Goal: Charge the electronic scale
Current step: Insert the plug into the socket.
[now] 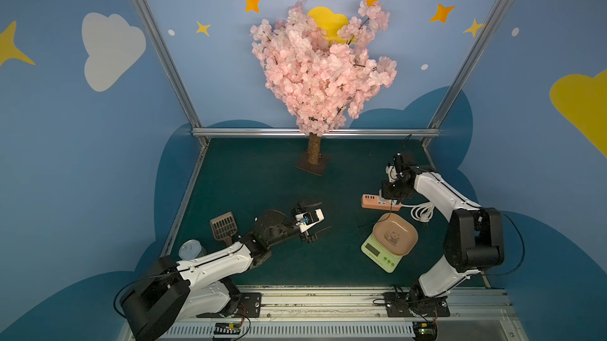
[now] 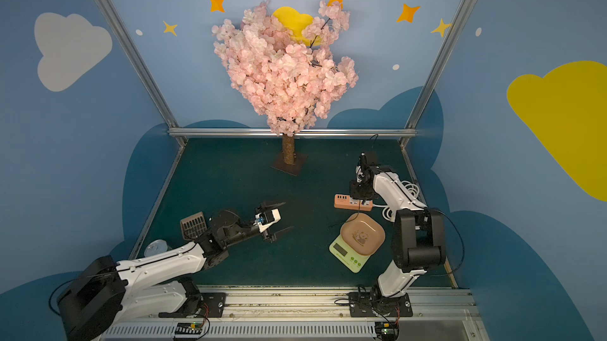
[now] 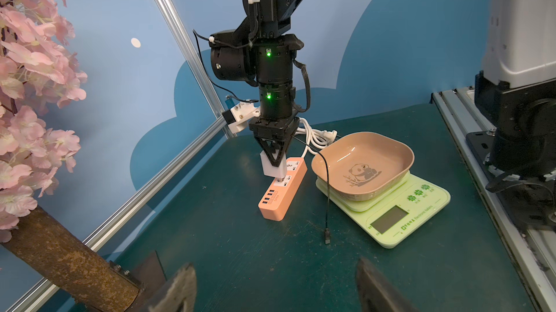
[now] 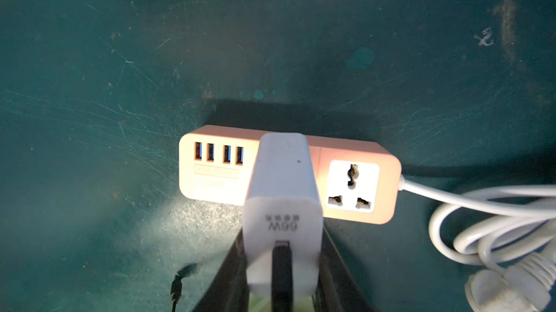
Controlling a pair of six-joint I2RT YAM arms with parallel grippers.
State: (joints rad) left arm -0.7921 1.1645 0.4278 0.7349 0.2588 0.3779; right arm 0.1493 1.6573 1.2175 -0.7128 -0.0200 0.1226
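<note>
Left wrist view puts the scale (image 3: 415, 205) flat on the green tabletop (image 3: 240, 250), near the right arm's base, nothing plugged into it that I can see. Just beside it dangles a black cable (image 3: 327, 193), its free plug loose at the tabletop. Its other end sits in a white charger (image 3: 272, 170), which the right pincer (image 3: 274, 160) grips over the orange power strip (image 3: 270, 208), prongs at a socket but seemingly not fully home. The left pincer (image 1: 325, 216) hangs open and empty, well apart. I'd say 2 steps remain: seat the charger, then fit the cable to the scale.
</note>
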